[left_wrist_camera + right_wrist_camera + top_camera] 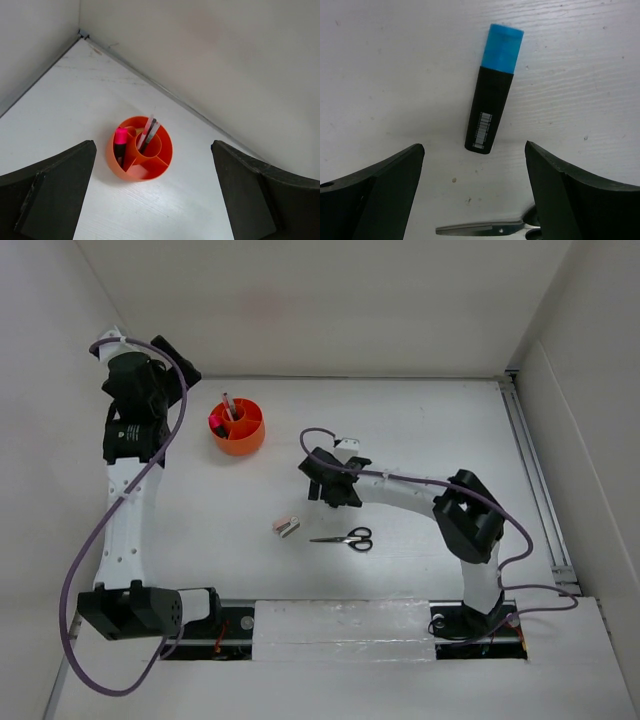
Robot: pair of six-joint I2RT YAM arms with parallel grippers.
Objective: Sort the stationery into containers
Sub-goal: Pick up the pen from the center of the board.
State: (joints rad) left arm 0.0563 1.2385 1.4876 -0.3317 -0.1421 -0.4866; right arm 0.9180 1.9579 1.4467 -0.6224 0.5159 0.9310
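The left gripper (pixel 153 145) is seen at the far left, raised near the back corner of the table (pixel 420 420). Its jaws are spread wide and nothing is held between them. It is pointed down at the tub (pixel 240 446), which is well apart from it.

The tub is set on the back left part of the table, near the rear wall. A pink highlighter (pixel 120 142) is stood cap up in an outer compartment, on the tub's left in the wrist view. Thin pens (pixel 149 131) are leaned together in the round centre cup; their number cannot be told.

Toward the middle and nearer the arms, the stapler (pixel 287 527) is laid on the table. Just to its right, and apart from it, the scissors (pixel 345 538) are laid flat and closed, handles to the right and blades pointed at the stapler.

Farther back than the scissors, the right gripper (pixel 473 146) is held over the table, its jaws parted wide and nothing grasped. The blue highlighter (pixel 495 87) is laid flat beneath it. Its black end reaches the gap between the fingers (pixel 380 195) but is touched by neither, and its cap is pointed away. In the overhead view it is hidden by the gripper. The scissor blades are seen near that black end, not touching it.
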